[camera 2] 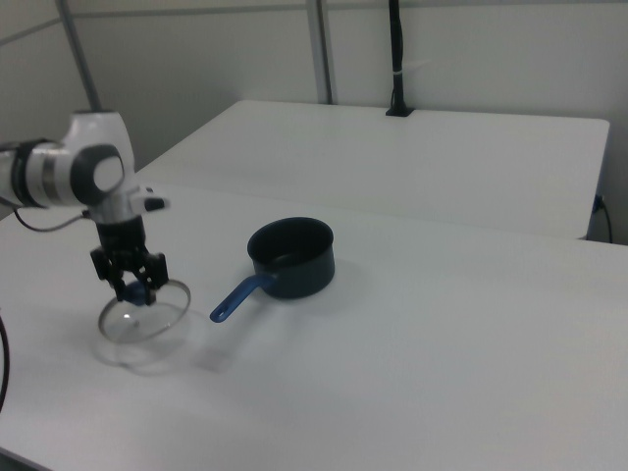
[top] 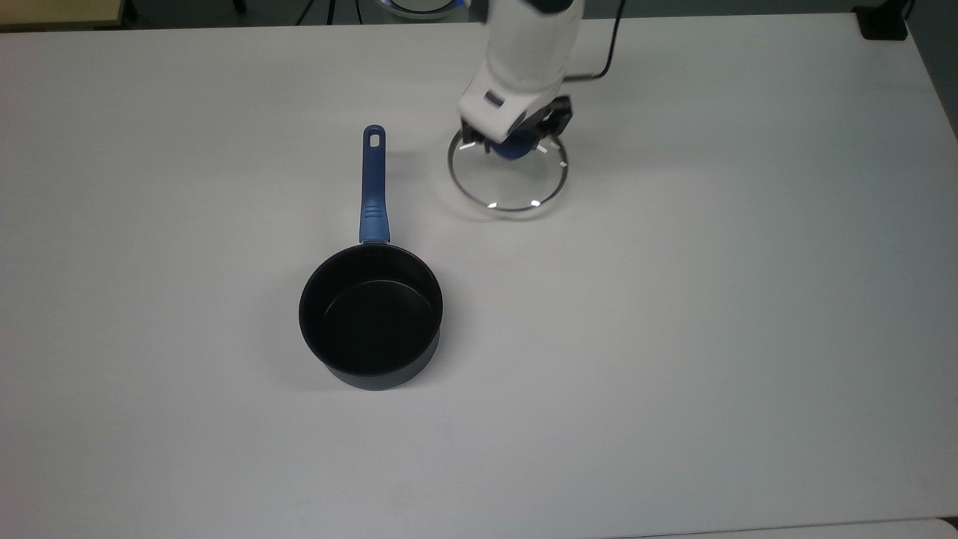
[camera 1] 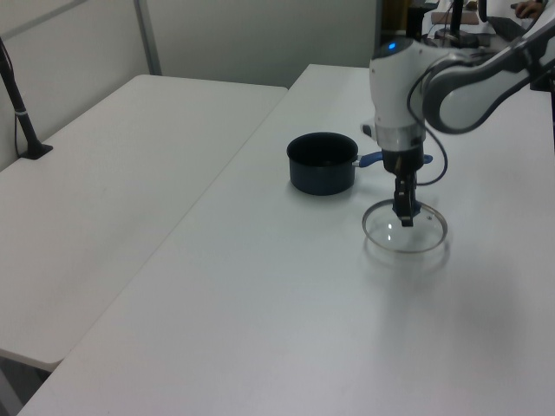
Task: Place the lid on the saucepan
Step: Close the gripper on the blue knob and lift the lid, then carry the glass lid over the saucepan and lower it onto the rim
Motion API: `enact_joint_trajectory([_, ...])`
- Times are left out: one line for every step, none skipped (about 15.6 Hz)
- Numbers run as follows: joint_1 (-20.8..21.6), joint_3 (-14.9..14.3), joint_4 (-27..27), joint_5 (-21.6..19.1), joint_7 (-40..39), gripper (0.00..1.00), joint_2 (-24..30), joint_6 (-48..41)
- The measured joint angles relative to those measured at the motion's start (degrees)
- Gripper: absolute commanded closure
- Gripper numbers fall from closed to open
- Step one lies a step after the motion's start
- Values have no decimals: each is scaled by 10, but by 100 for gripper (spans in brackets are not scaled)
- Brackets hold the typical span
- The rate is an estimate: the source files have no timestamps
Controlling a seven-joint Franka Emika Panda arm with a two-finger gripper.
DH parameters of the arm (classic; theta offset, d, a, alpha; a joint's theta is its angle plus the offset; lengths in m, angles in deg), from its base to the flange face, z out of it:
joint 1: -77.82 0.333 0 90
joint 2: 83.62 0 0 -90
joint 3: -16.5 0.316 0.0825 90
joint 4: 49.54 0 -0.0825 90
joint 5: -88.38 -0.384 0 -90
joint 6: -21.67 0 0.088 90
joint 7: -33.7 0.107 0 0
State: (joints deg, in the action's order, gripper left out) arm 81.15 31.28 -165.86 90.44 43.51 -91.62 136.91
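The gripper (top: 511, 142) is clamped on the blue knob (top: 510, 150) of the glass lid (top: 509, 178), lifted off the white table (top: 673, 299) near its far edge. The black saucepan (top: 370, 318) stands well apart, mid-table.

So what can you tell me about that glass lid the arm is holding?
The lid is a round disc of clear glass with a thin shiny metal rim and a blue knob at its centre. The gripper is shut on that knob. The lid hangs tilted just above the white table, casting a faint shadow under it in the right view. It sits apart from the black saucepan, touching nothing else.
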Motion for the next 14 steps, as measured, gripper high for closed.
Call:
enact_joint_trajectory([0,4,14,0,2,53,9,-19])
enact_joint_trajectory([0,5,32,0,4,53,18,-38])
enact_joint_trajectory([-1,5,55,0,5,56,23,-56])
enact_joint_trajectory([-5,4,82,0,6,56,26,-71])
enact_joint_trajectory([-12,2,111,0,7,56,27,-80])
enact_joint_trajectory([-23,1,136,0,7,56,27,-85])
enact_joint_trajectory([-36,-2,161,0,7,56,25,-87])
enact_joint_trajectory([-51,-8,185,0,7,56,20,-88])
enact_joint_trajectory([-67,-22,218,0,7,56,8,-88])
enact_joint_trajectory([-73,-44,249,0,7,56,-13,-88])
enact_joint_trajectory([-75,-60,272,0,9,56,-31,-88])
enact_joint_trajectory([-76,-78,300,0,13,56,-53,-87])
enact_joint_trajectory([-76,-94,329,0,19,56,-78,-87])
enact_joint_trajectory([-77,-107,353,0,26,55,-103,-80])
